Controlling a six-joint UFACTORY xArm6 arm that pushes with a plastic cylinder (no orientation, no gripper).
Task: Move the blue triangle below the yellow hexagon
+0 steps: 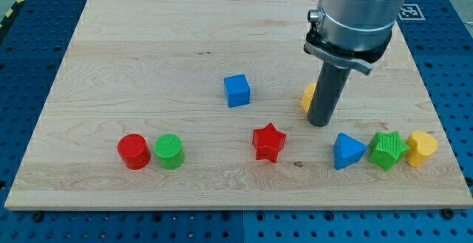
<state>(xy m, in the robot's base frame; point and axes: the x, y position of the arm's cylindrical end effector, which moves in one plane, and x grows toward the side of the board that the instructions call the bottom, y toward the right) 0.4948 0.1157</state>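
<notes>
The blue triangle (pixel 347 151) lies near the view's bottom right, touching the green star (pixel 388 149) on its right. A yellow block (pixel 421 148), roughly heart-shaped, sits just right of the green star. A second yellow block (pixel 308 96) is mostly hidden behind my rod, so I cannot tell its shape. My tip (pixel 319 123) rests on the board just below and right of that hidden yellow block. It is up and to the left of the blue triangle and apart from it.
A blue cube (pixel 237 90) sits near the board's middle and a red star (pixel 268 142) lies below it to the right. A red cylinder (pixel 134 151) and a green cylinder (pixel 169 151) stand side by side at the bottom left. The board's bottom edge (pixel 236 207) is close below the blocks.
</notes>
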